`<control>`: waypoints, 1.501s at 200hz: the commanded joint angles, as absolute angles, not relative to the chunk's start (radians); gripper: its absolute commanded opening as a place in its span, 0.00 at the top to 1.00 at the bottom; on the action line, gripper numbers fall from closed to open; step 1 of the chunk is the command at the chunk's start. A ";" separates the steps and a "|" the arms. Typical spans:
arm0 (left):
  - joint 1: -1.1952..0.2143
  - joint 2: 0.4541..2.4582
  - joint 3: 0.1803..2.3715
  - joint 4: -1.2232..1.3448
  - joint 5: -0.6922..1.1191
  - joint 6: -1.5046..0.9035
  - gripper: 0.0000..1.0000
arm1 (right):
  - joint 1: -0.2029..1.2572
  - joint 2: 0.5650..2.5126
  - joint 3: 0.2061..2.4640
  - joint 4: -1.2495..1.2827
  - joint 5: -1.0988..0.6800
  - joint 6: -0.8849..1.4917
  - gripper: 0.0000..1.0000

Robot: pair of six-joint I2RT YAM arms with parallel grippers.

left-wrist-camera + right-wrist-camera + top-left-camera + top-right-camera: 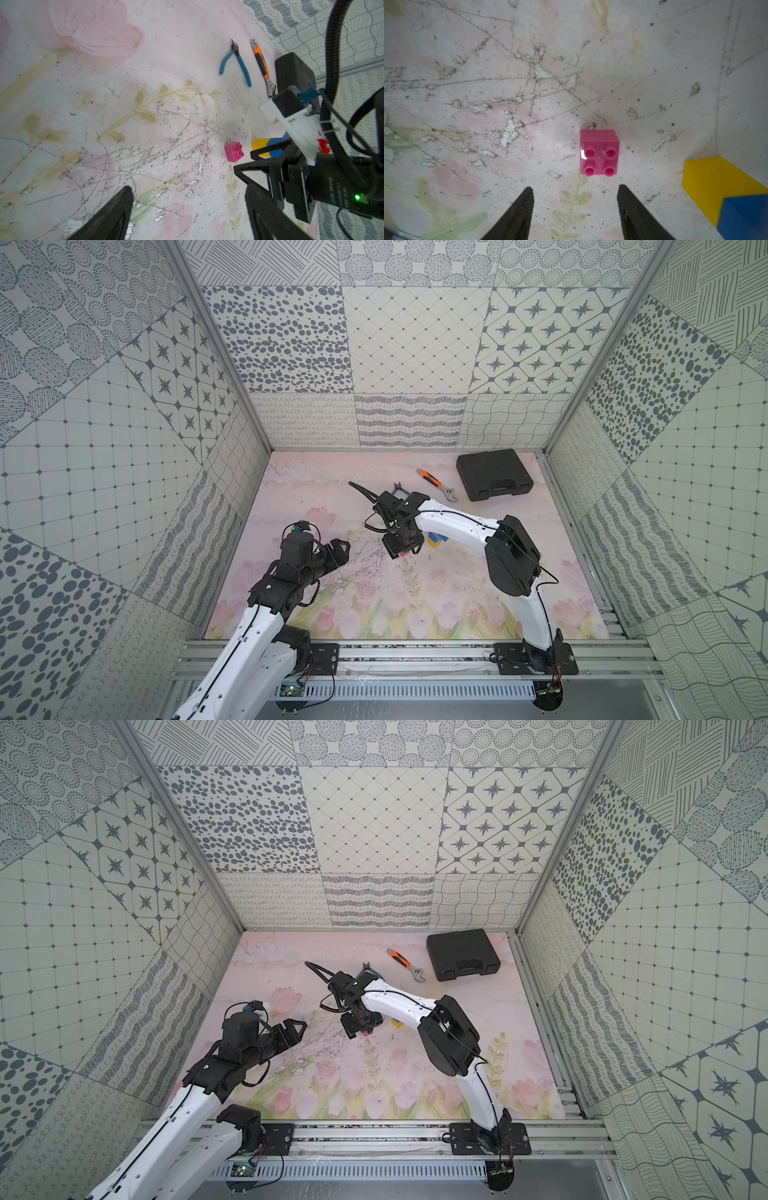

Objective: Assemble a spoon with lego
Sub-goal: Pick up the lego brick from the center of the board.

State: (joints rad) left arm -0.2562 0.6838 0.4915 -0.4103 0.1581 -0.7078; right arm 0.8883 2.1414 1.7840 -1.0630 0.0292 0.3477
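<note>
The right fingers (519, 216) stand apart with nothing between them, low over the desk (457, 597) near the centre of both top views. The pink brick (599, 152) sits studs-up just beyond their tips, not yet bracketed. The left fingers (116, 209) are spread and empty as well, hovering left of centre and well apart from the lego. A yellow brick (708, 180) and a blue brick (745, 216) lie side by side just right of the right fingers in the top views, near the pink one but not touching it. I cannot tell whether those two are pressed together. From where I stand, the step looks like picking up the pink brick. To do it well, I would bring the fingers forward until the brick sits midway between them. They should be square to its flat side walls and low enough to bear below the studs. A slow squeeze seems wise, since so small a brick could skid or twist, and the nearby yellow brick needs clearance.
</note>
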 commanded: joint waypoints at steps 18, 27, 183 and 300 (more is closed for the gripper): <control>-0.255 0.695 0.482 -0.422 0.156 -0.702 0.14 | 0.861 2.166 1.782 -1.032 0.040 0.300 0.37; -0.254 0.697 0.480 -0.419 0.157 -0.701 0.14 | 0.858 2.171 1.781 -1.027 0.035 0.293 0.38; -0.255 0.707 0.467 -0.402 0.163 -0.699 0.14 | 0.846 2.239 1.791 -1.008 0.010 0.257 0.50; -0.254 0.722 0.463 -0.388 0.174 -0.692 0.14 | 0.846 2.247 1.822 -1.037 0.036 0.242 0.50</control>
State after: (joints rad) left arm -0.2546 0.7151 0.4637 -0.4107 0.1665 -0.7063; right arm 0.8467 2.2318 1.7882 -1.0225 0.0128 0.2531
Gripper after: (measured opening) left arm 0.864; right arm 0.499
